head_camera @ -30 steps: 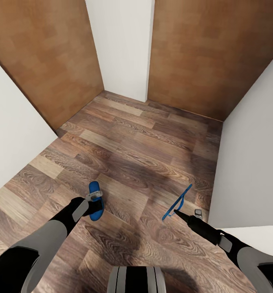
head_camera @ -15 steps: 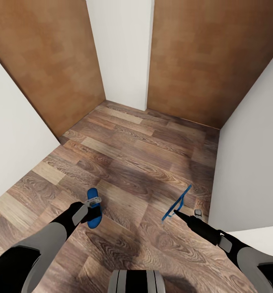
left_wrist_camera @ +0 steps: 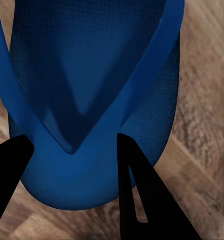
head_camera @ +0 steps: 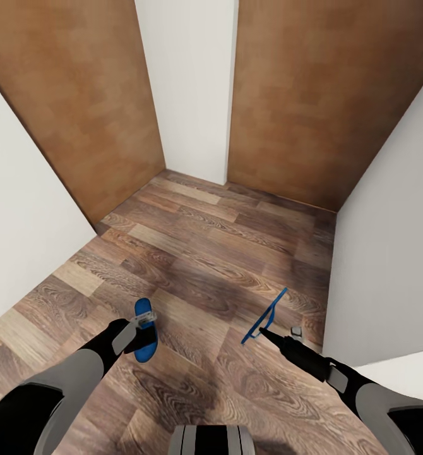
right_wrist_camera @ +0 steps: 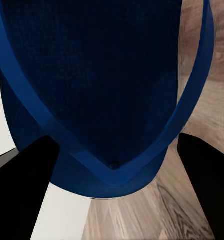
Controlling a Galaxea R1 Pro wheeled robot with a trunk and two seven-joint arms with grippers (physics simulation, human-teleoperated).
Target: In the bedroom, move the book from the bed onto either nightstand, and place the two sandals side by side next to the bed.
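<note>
**Mia:** 2 blue sandals, 1 in each gripper! The left gripper (head_camera: 142, 322) has the left sandal (head_camera: 146, 330). Its 2 dark fingers (left_wrist_camera: 142, 195) sit close on each side of the toe end, so it is closed on the sandal. I can see the strap shaped like a V.

**Ben:** And the other one?

**Mia:** The right gripper (head_camera: 262, 332) has the right sandal (head_camera: 264, 316). In the head view that sandal is turned on its edge, so it looks like a thin blue line. It sticks up and away from the gripper tip. The fingers (right_wrist_camera: 26, 185) are on both sides of the toe end, closed on it too.

**Ben:** Are the sandals on the floor?

**Mia:** No. Both are held up over the wood-plank floor (head_camera: 224, 253). The left one lies flat, with its strap side up. They are well apart from each other.

**Ben:** What else is around?

**Mia:** White walls are on both sides, like the one at the right (head_camera: 388, 240). Ahead are 2 big brown wood panels (head_camera: 79, 95) with a white wall strip (head_camera: 186, 82) between them. The robot's own grey and black trunk (head_camera: 211, 439) shows at the bottom of the head view.
</note>
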